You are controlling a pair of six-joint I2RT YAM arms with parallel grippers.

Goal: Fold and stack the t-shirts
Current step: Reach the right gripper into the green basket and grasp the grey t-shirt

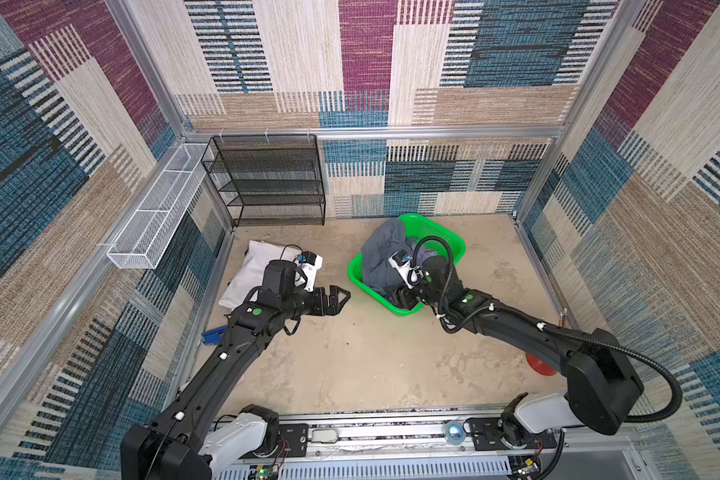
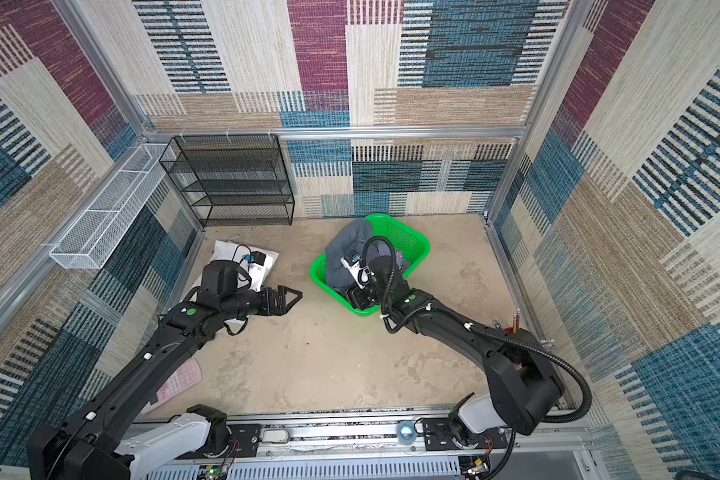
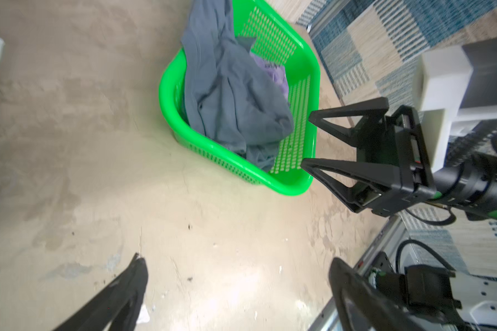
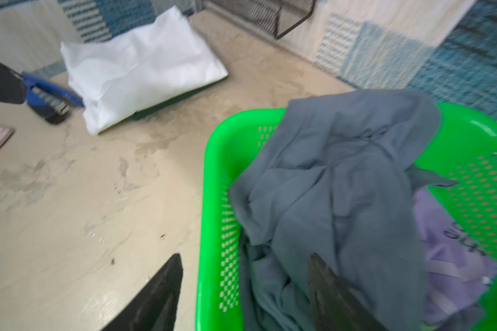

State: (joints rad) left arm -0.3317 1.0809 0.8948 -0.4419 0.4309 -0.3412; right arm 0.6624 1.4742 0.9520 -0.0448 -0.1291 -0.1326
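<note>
1. Step: the very start, about to grip the basket's wall to move the basket aside. Both t-shirts are bunched, unfolded, in the green basket [image 1: 441, 237], which sits at about 1 o'clock from table [image 1: 371, 365] centre.
2. Blue-grey shirt [image 1: 381, 253] lies on top, with one end draped over the basket's 11 o'clock rim. The purple shirt [image 4: 448, 258] is half buried under it, toward 3 o'clock.
3. Right gripper [image 4: 245, 255] is at the basket's 6 o'clock corner, fingers apart. One is outside the wall and one is inside against the blue-grey cloth; nothing is pinched yet.
4. Left gripper [image 1: 339, 300] is spread wide and empty over bare table, at 9 o'clock of the basket.
5. Next, as a judgement: pinch the plastic wall and shift the basket toward the back right. Then set the basket down there, both shirts still inside.
6. Counts: 2 shirts, 1 basket, 2 grippers, 1 white bag [image 1: 246, 270] at 10 o'clock, 1 black wire rack [image 1: 267, 178], 1 white wire tray [image 1: 159, 208].
</note>
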